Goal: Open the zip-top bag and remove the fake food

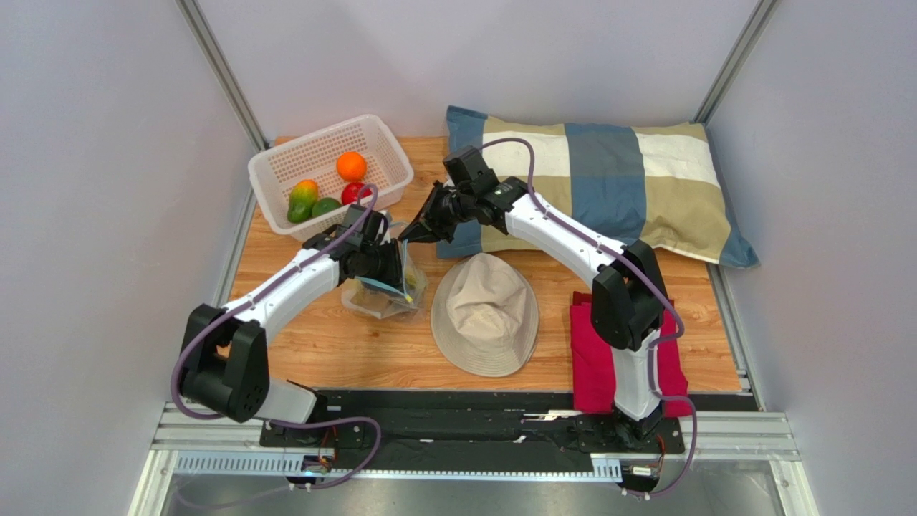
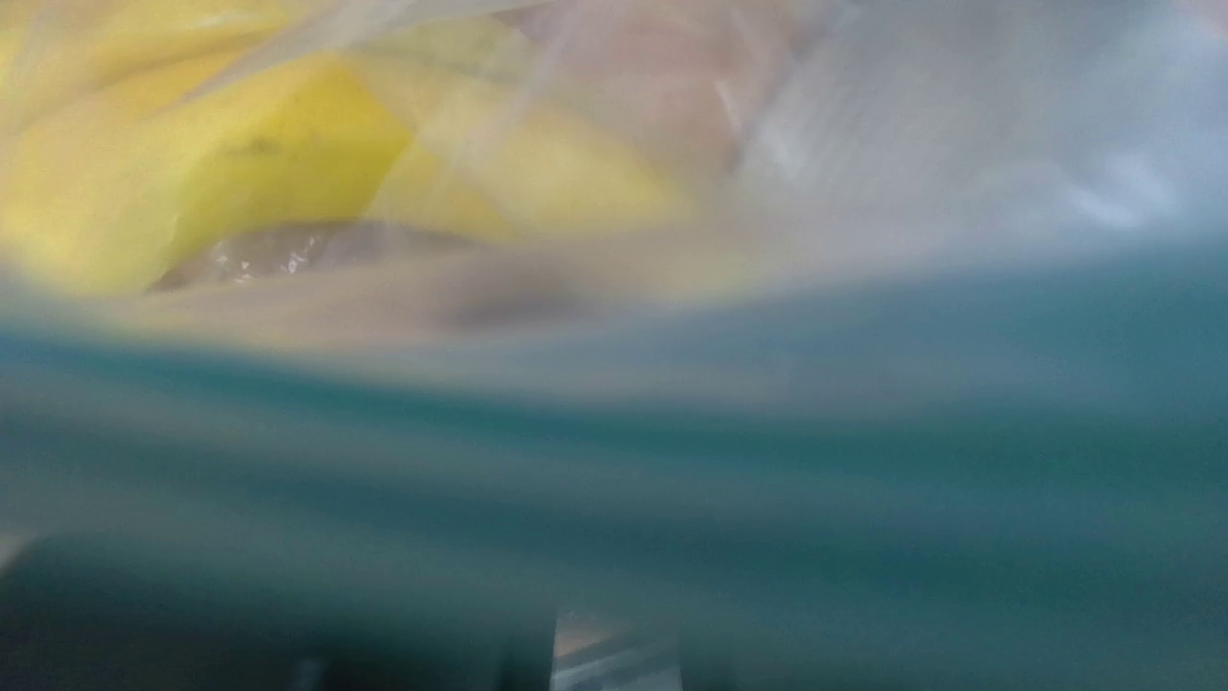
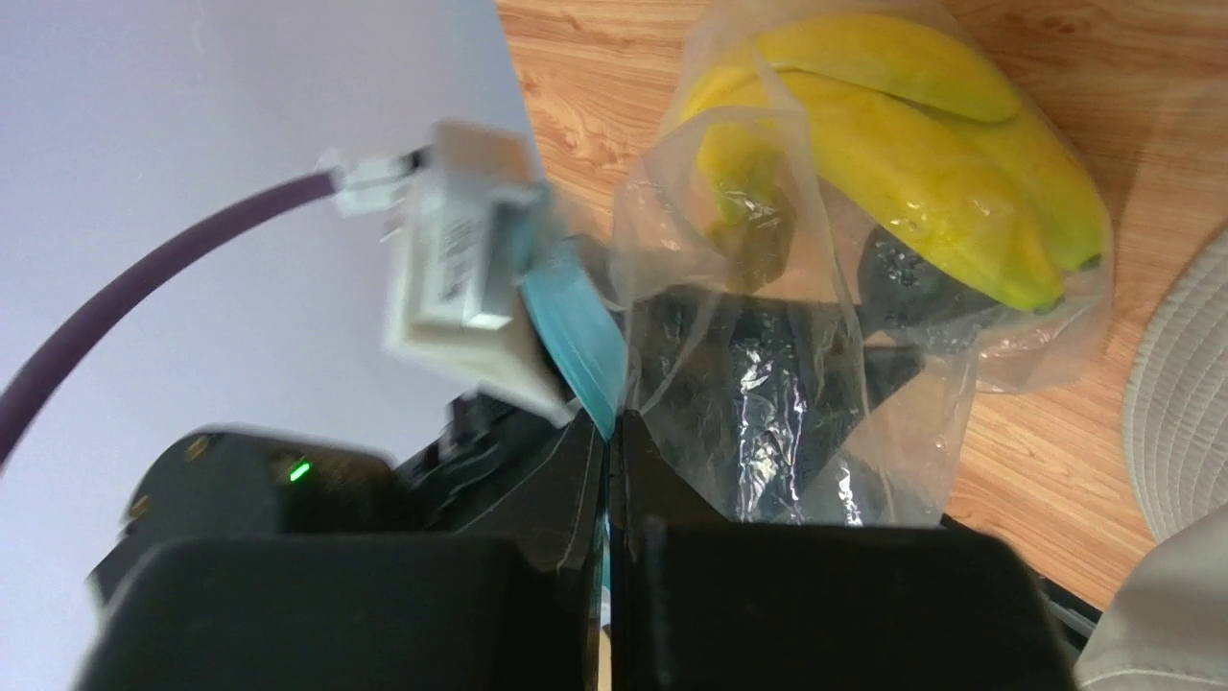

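Zip-top bag (image 1: 385,292) — upright on the wooden surface (image 1: 323,333) between white basket (image 1: 282,161) and tan hat (image 1: 487,312), yellow bananas (image 3: 923,159) inside. Right pincer (image 3: 608,432) pressed together on the bag's clear rim beside the blue zip strip (image 3: 577,339). Left pincer (image 1: 379,269) at that strip, fingers hidden by plastic — grip cannot be told.

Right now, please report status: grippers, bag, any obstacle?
Right gripper shut on zip-top bag, at blue strip. Left gripper at bag, state unclear. Bananas inside. Hat close beside.
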You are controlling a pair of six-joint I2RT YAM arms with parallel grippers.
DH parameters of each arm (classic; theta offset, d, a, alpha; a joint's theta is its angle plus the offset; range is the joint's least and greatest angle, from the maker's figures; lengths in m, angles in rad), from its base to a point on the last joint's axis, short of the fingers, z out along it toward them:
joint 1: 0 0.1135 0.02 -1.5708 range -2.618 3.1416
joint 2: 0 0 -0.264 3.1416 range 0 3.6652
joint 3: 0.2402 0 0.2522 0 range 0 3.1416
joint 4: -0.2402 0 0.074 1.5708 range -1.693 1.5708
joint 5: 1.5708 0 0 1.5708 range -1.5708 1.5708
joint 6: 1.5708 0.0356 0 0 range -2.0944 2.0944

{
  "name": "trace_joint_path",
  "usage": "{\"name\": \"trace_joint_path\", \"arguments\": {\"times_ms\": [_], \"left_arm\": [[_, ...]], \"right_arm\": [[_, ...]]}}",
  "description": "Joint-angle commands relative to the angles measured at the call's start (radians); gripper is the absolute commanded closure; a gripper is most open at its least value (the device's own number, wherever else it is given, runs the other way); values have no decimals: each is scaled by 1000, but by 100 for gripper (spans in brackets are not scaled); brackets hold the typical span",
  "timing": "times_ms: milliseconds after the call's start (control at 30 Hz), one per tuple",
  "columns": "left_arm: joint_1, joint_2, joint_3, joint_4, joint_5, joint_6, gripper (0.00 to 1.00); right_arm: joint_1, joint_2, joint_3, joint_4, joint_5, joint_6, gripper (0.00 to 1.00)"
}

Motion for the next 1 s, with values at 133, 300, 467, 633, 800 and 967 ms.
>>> {"name": "trace_joint_path", "arguments": {"times_ms": [133,300,467,633,800,967], "left_arm": [[-4,88,40,62,-11,27,62],[-6,97,19,56,-8,21,45],[-6,97,14,19,-14,27,38],[-6,-7,3,-2,-34,26,39],[-6,-30,5,-25,-41,21,39],[-6,-44,8,-50,-52,29,37]], "right_arm": [[-1,5,142,-67,-33,-84,100],[-2,4,131,-72,-31,-85,100],[-6,1,109,-78,-36,-95,100],[-7,-10,65,-78,-37,-105,100],[-9,-8,62,-78,-43,-108,100],[-9,-1,60,-93,-53,-119,100]]}}
